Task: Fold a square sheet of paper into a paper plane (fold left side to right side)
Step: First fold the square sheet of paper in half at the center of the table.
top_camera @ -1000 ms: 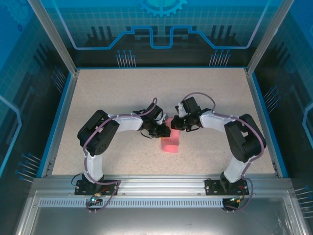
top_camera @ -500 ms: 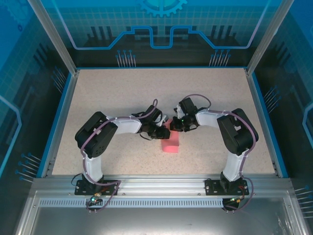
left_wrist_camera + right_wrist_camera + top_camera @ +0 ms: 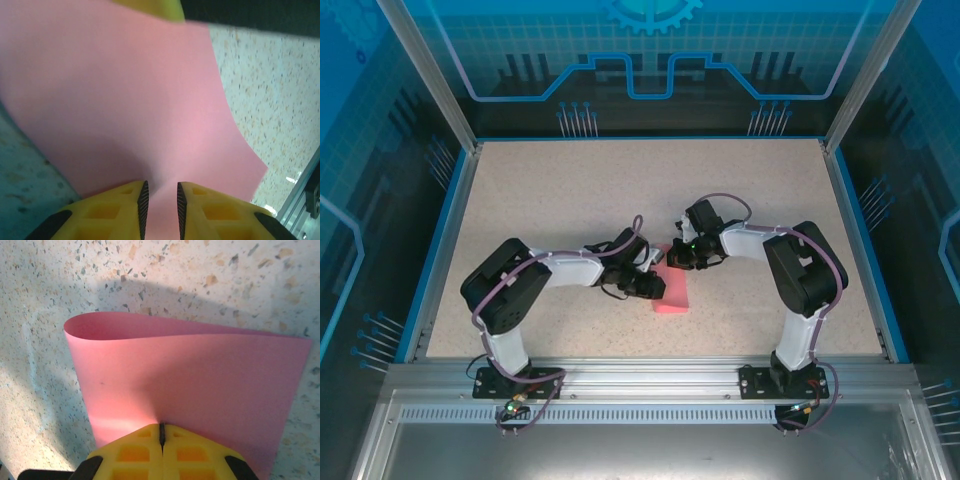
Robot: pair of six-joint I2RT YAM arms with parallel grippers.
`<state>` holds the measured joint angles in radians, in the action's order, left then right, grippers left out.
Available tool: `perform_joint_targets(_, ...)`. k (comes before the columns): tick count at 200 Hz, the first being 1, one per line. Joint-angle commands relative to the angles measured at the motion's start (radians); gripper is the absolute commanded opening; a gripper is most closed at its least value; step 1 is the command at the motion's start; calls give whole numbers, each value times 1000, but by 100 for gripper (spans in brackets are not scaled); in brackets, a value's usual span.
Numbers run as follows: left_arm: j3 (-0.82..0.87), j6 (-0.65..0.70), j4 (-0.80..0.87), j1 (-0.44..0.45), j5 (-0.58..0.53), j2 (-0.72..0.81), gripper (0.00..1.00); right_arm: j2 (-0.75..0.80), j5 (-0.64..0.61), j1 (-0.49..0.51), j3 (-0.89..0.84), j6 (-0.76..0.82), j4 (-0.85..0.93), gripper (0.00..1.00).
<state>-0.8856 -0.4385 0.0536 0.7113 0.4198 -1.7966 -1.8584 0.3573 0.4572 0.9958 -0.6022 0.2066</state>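
Square sheet of paper (image 3: 190,380) is showing smooth, matt paper. Desk (image 3: 550,190) is presenting a speckled, matt, stone-like finish. Left pincer (image 3: 161,197) is showing yellow plastic with ribbed black pads (image 3: 144,210).

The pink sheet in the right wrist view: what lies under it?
The square sheet of paper curls over itself, so its own lower layer is beneath, then the speckled table. The part of the table below it is covered.

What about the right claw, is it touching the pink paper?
Touching. In the right wrist view, the right claw is shut and presses on top of the pink paper, which runs on beneath its closed tips.
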Motion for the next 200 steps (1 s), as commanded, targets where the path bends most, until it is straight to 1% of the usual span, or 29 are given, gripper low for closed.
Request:
perform_joint_targets(1, 43, -11, 51, 42, 40, 32, 25, -44, -78, -8, -37, -10, 60, 0)
perform_joint_targets(88, 126, -72, 6, 108, 30, 77, 26, -47, -78, -7, -37, -7, 59, 0)
perform_joint_targets(151, 161, -83, 12, 127, 35, 128, 25, -49, -77, -8, -33, -4, 61, 0)
perform_joint_targets(171, 141, -77, 29, 96, 47, 177, 25, -45, -67, -5, -37, -2, 46, 0)
perform_joint_targets(189, 113, -78, 26, 26, 84, 230, 26, -36, -60, -1, -44, -2, 30, 0)
perform_joint_targets(200, 85, -66, 33, -17, 101, 235, 27, -31, -60, 0, -47, -1, 24, 0)
